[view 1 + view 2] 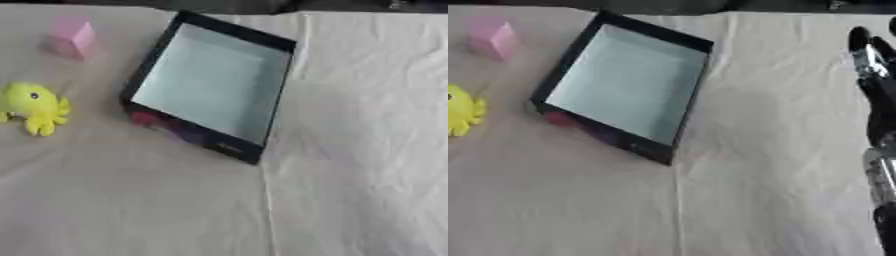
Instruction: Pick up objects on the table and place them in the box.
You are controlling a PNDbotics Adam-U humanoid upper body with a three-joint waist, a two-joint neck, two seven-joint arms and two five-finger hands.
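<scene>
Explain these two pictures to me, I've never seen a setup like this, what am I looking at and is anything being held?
Both pictures come from a stereo camera in a humanoid robot's head, looking down at a table covered with a white cloth; one picture per eye, same moment. On the cloth lies an open black box with a pale, empty inside. To its left sit a yellow toy and a pink block. The dark shape at the right edge of the right eye view is the robot's right hand, fingers straight, holding nothing. The left hand is out of sight. Nothing is in the box yet.
</scene>
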